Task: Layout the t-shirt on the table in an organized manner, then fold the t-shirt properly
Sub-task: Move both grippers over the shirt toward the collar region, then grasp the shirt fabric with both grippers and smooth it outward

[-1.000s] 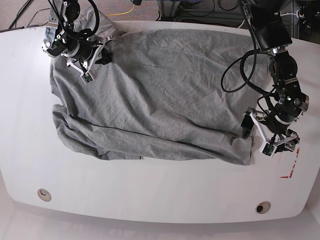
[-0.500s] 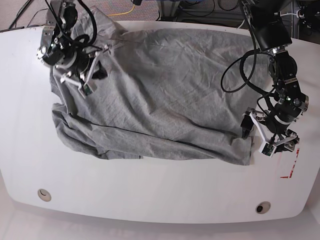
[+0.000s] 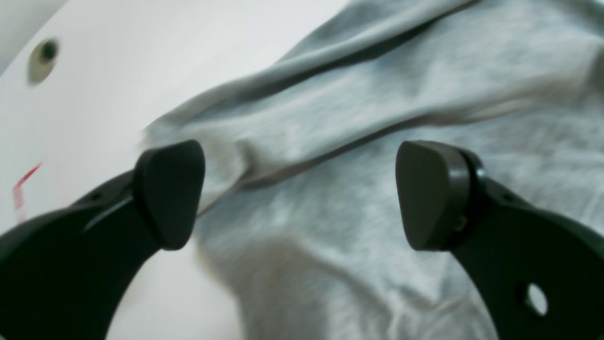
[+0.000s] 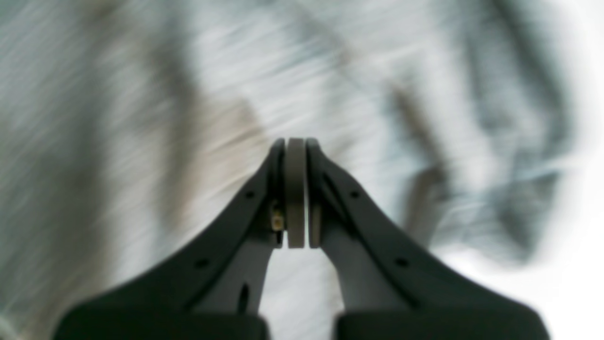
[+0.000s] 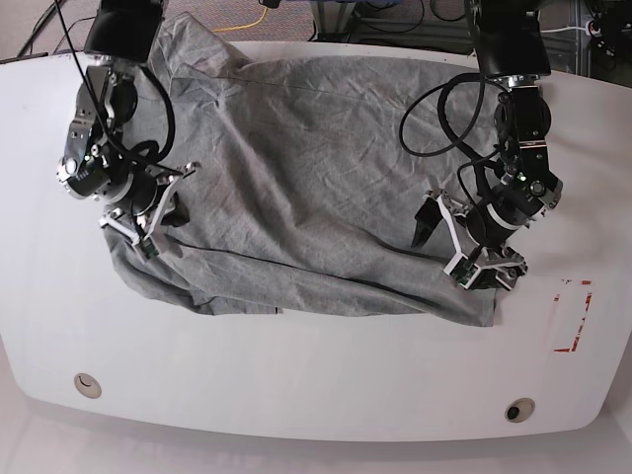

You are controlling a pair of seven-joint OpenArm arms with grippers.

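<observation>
Left claw [image 5: 464, 240], spread wide, hangs over the t-shirt's [image 5: 316, 178] rumpled corner; right claw [image 5: 148, 222] is pinched empty.

The t-shirt [image 5: 306, 178] is heather grey all over, plain on the side that shows, with darker grey along its creases and folds. The bench [image 5: 296, 380] is glossy white, marked by a red rectangular outline [image 5: 571, 316] near one edge. The left tool [image 3: 297, 193] has matte black fingers with dark grey pads [image 3: 172, 191]. The right tool [image 4: 295, 189] is black with a pale grey strip between its fingers.
</observation>
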